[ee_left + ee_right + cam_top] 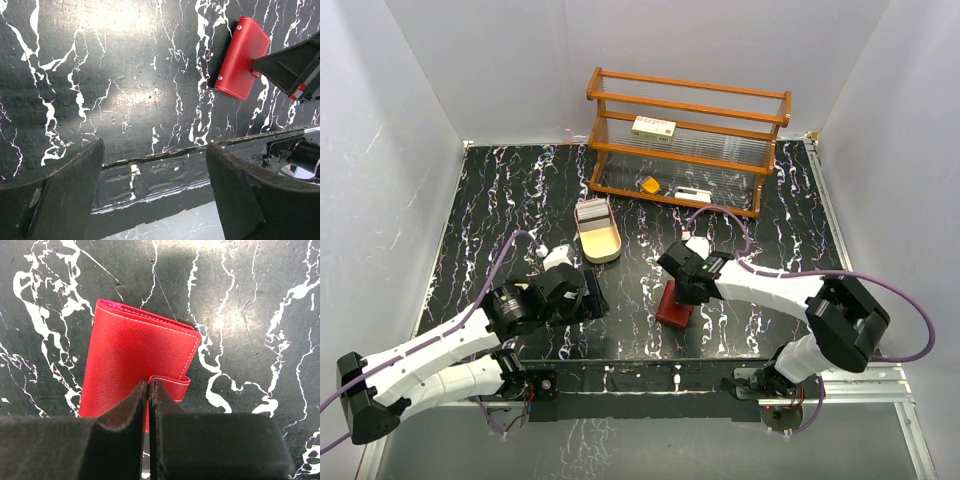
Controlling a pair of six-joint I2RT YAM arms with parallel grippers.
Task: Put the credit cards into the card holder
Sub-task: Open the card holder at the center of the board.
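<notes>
Right wrist view: the right pincer [148, 385] seems to pinch the card holder [135, 350] by its 6 o'clock strap; lift slowly. The left pincer [155, 147] is spread.

Matt red card holder [135, 360], leather-look and finely grained, edged in pale stitching and fixed with small bright metal studs. The desk [520, 200] is glossy black, veined in white like polished marble, and throws back the lamps. The right claw [149, 390] and left claw [155, 147] are faced in dull, rough black padding. The rack [690, 105] is shiny varnished orange-brown wood with ribbed clear plastic shelves. The tray [602, 243] is pale, smooth plastic.
</notes>
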